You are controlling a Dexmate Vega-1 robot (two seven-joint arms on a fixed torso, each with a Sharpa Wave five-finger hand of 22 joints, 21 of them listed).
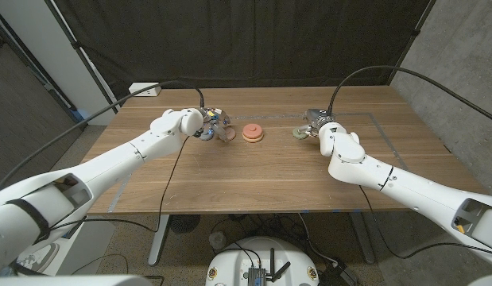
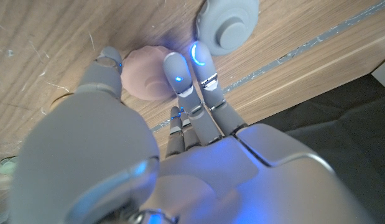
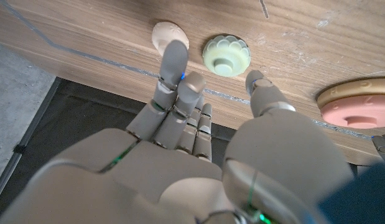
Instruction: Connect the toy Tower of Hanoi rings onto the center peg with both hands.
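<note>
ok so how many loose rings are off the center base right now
4. By the left hand: a pink ring and a grey ring. By the right hand: a green ring and a peach ring. The hands may hide more.

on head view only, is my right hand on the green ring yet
Observer: No. In the right wrist view the green ring lies on the table between the thumb and fingers of the right hand, not gripped.
Operator: anything close to it i could bump
Observer: Yes, a pale peach piece lies beside the ring, partly behind one fingertip.
Operator: and the left hand, got its piece?
Observer: In the left wrist view the thumb and fingers of the left hand flank a pink piece on the table; I cannot tell whether they grip it.
</note>
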